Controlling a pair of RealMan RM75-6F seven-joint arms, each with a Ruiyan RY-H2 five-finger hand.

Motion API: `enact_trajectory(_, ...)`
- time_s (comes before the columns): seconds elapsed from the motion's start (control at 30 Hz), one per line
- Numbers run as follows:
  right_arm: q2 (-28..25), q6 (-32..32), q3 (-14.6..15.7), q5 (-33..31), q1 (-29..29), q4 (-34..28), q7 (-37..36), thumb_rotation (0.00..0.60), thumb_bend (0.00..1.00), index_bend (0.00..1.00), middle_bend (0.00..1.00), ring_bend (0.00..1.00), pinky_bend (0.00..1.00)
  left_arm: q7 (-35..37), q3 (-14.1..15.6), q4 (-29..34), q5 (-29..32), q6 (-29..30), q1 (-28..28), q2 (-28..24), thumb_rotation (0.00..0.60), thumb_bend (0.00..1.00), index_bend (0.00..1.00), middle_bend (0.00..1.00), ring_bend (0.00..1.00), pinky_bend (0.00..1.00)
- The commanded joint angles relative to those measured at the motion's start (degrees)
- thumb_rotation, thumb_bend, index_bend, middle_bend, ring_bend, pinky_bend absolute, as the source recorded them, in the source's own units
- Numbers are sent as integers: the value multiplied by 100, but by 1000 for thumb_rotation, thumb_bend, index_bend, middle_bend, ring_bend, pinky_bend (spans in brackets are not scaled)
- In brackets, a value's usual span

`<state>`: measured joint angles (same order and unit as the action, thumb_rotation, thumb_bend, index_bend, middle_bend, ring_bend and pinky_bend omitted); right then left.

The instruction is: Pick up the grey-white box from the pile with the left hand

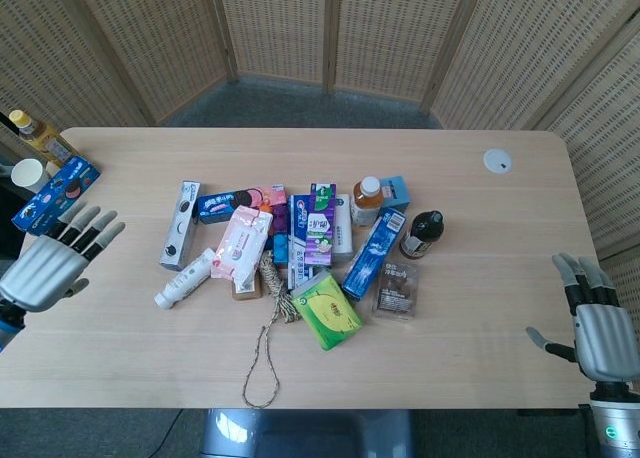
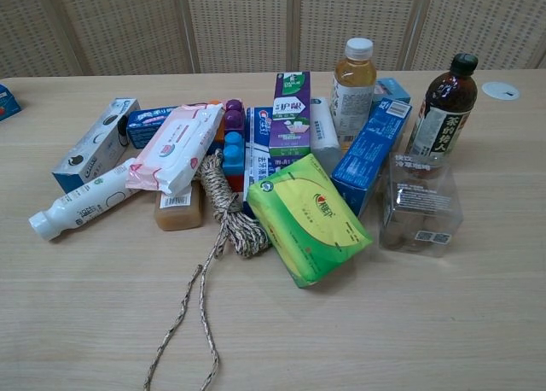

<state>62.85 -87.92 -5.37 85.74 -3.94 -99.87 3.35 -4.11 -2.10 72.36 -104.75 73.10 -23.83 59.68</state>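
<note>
The grey-white box (image 1: 179,224) (image 2: 95,144) lies at the left end of the pile, long side running front to back, a white bottle (image 1: 185,278) just in front of it. My left hand (image 1: 55,262) hovers over the table's left part, well to the left of the box, fingers spread and holding nothing. At the table's front right corner my right hand (image 1: 592,325) is open too, far from the pile. The chest view shows neither hand.
The pile also holds a pink wipes pack (image 1: 242,243), a rope (image 1: 268,328), a green packet (image 1: 326,309), a blue toothpaste box (image 1: 374,253), two bottles and a clear box (image 1: 397,290). A blue cookie box (image 1: 56,194) lies at the far left edge.
</note>
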Motion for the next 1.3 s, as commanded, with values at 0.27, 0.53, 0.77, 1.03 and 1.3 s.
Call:
enact_trajectory(0.27,99,122,-73,-190,-55,116,85,600,0,0,0,0,0,-287,312,-1653,-751,-1192,-1440,733,600,0,0,0,0,0)
enact_trajectory(0.53,124,217,-134,-322,-100,203,17,600,0,0,0,0,0,-361,753,-2734,-1102,-1544,-1959,1583,600,0,0,0,0,0)
enact_trajectory(0.77,101,285,-194,-452,-121,274,-113,600,0,0,0,0,0,-39,1122,-3726,-1221,-1433,-2127,2297,600,0,0,0,0,0)
enact_trajectory(1.03,96,361,-204,-509,-146,296,-178,600,0,0,0,0,0,99,1380,-4327,-1151,-1577,-2259,2837,600,0,0,0,0,0)
enact_trajectory(1.3,97,383,-213,-539,-153,311,-208,600,0,0,0,0,0,109,1613,-4790,-1125,-1554,-2355,3250,600,0,0,0,0,0)
